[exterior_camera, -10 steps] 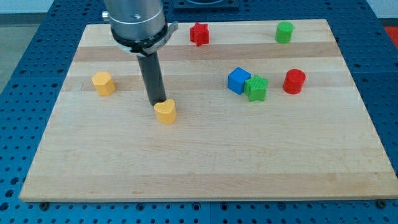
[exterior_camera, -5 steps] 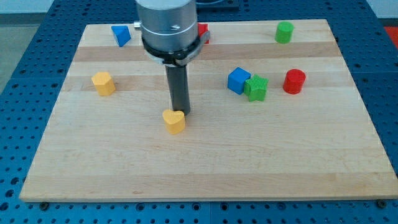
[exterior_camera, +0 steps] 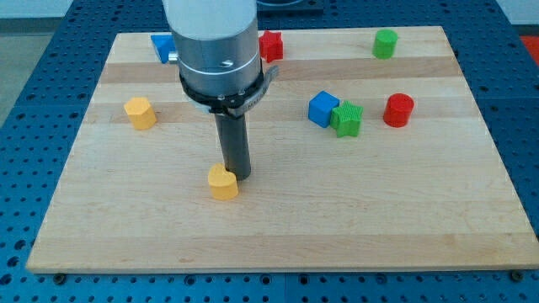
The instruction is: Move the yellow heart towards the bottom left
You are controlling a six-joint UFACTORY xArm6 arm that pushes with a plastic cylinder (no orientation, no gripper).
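The yellow heart (exterior_camera: 222, 182) lies on the wooden board (exterior_camera: 337, 219), left of the middle and a little below it. My tip (exterior_camera: 237, 175) stands right against the heart's upper right side, touching or nearly touching it. The dark rod rises from there to the arm's grey body near the view's top.
A second yellow block (exterior_camera: 140, 112) sits at the view's left. A blue cube (exterior_camera: 322, 108) touches a green star (exterior_camera: 347, 119), with a red cylinder (exterior_camera: 398, 110) to their right. A blue block (exterior_camera: 162, 46), a red star (exterior_camera: 271, 45) and a green cylinder (exterior_camera: 386, 43) lie along the top edge.
My tip went from the heart's upper left round to its upper right. The heart slid towards the view's bottom, first a little right, then back left.
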